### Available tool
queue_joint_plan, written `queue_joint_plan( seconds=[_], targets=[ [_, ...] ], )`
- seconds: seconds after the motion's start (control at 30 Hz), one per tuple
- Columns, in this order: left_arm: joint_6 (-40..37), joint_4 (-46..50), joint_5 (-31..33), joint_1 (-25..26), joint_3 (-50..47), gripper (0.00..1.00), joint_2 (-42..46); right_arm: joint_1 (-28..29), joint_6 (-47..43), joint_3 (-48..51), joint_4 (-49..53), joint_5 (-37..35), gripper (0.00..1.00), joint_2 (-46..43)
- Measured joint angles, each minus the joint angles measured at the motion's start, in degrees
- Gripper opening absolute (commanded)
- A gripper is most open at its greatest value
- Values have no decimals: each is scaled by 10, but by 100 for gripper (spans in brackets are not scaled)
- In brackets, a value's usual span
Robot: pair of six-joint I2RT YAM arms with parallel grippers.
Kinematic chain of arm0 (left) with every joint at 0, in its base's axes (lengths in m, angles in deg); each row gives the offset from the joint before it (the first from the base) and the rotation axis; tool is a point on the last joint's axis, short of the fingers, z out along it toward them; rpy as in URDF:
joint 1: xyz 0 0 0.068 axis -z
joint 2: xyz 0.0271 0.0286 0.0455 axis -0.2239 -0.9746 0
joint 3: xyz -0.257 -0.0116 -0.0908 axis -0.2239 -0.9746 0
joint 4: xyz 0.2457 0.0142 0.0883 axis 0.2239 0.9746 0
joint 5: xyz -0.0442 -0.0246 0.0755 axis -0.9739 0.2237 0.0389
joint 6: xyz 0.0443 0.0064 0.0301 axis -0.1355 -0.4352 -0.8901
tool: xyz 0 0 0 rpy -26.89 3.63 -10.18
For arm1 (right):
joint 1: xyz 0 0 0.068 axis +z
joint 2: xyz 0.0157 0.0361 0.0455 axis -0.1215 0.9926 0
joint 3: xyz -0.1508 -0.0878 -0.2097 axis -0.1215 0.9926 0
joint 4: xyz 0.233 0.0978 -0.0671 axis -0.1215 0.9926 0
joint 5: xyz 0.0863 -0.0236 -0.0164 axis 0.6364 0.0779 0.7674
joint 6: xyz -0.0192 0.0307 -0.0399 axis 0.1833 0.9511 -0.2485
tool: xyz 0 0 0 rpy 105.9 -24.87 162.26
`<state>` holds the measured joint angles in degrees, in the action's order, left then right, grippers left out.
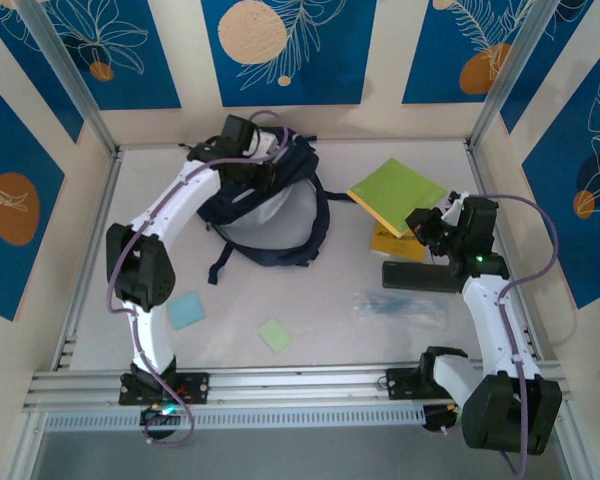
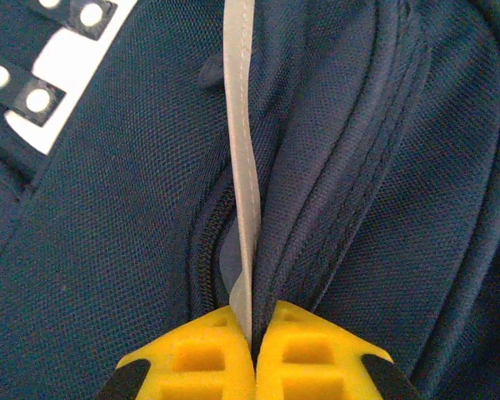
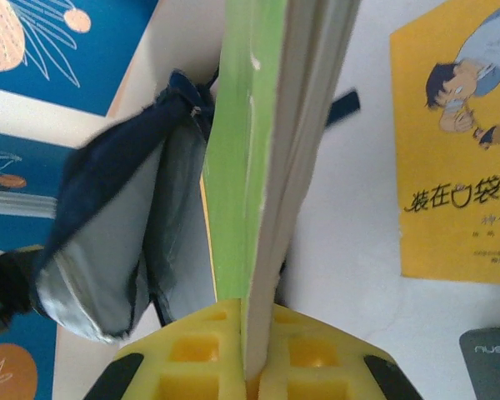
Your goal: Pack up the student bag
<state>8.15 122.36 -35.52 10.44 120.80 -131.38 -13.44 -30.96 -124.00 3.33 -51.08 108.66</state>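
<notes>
Two sets of jaws, both closed: left jaws pinch grey strip (image 2: 242, 167) on student bag (image 1: 270, 218), back-left of counter (image 1: 320, 300); right jaws clamp green book (image 3: 242, 167) edge-on, long axis forward, bag's open mouth lying to its left

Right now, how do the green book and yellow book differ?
The green book is pinched in the right gripper; the yellow book lies flat on the table. The green book's cover is plain; the yellow book's shows a cartoon child and characters. Both are right of the student bag.
</notes>
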Motion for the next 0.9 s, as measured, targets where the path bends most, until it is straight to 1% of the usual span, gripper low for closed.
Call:
queue_joint_plan(
  seconds=[0.07, 0.13, 0.23, 0.33, 0.4, 0.63, 0.73, 0.9],
  targets=[
    [7, 4, -9, -9, 17, 0, 0, 19, 11, 15, -14, 12, 0, 0],
    [15, 8, -18, -14, 24, 0, 0, 57, 27, 30, -37, 23, 0, 4],
    [26, 13, -32, -16, 27, 0, 0, 135, 49, 36, -82, 24, 0, 30],
    [40, 14, -49, -16, 27, 0, 0, 209, 66, 35, -149, 17, 0, 85],
    [50, 14, -61, -16, 27, 0, 0, 248, 76, 20, -188, 10, 0, 143],
    [75, 11, -81, -16, 27, 0, 0, 311, 104, -89, -357, -27, 0, 379],
    [85, 7, -87, -16, 26, 0, 0, 342, 106, -155, -433, -57, 0, 478],
    [99, -26, -91, -16, -10, 0, 16, 383, 134, -305, -484, -104, 0, 646]
  ],
)
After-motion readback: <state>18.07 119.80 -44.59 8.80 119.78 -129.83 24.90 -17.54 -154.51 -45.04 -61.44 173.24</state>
